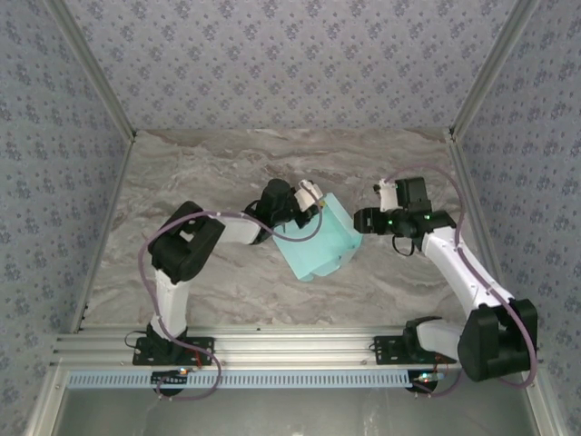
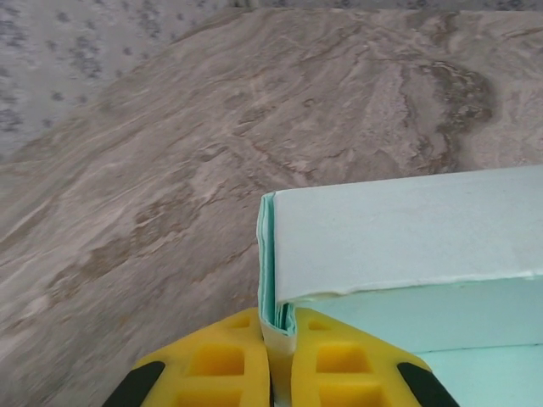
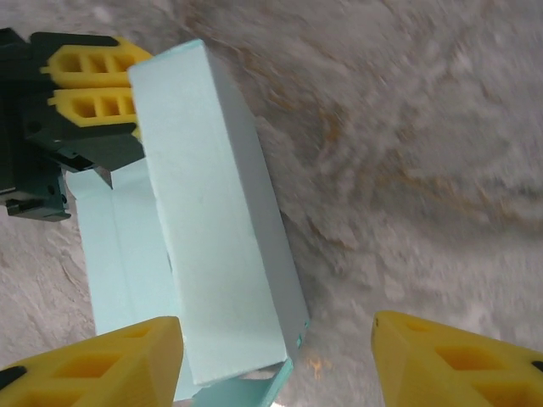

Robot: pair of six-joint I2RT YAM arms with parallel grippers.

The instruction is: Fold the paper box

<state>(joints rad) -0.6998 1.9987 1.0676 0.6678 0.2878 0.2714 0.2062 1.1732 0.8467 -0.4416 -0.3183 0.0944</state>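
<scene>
The paper box (image 1: 322,241) is a light cyan card piece, partly folded, with one long wall raised, lying mid-table. My left gripper (image 1: 311,203) is at its far right corner. In the left wrist view the yellow fingers (image 2: 212,365) are shut on a doubled edge of the paper box (image 2: 399,229). My right gripper (image 1: 361,220) sits just right of the box and is open. In the right wrist view the raised wall of the paper box (image 3: 212,212) reaches between the spread fingers (image 3: 110,360), close to the left one, and the left gripper (image 3: 89,80) shows at the wall's far end.
The marble-patterned tabletop (image 1: 218,173) is walled by patterned panels at the left, back and right. An aluminium rail (image 1: 290,350) carrying both arm bases runs along the near edge. Bare table surface (image 3: 424,170) lies to the right of the box.
</scene>
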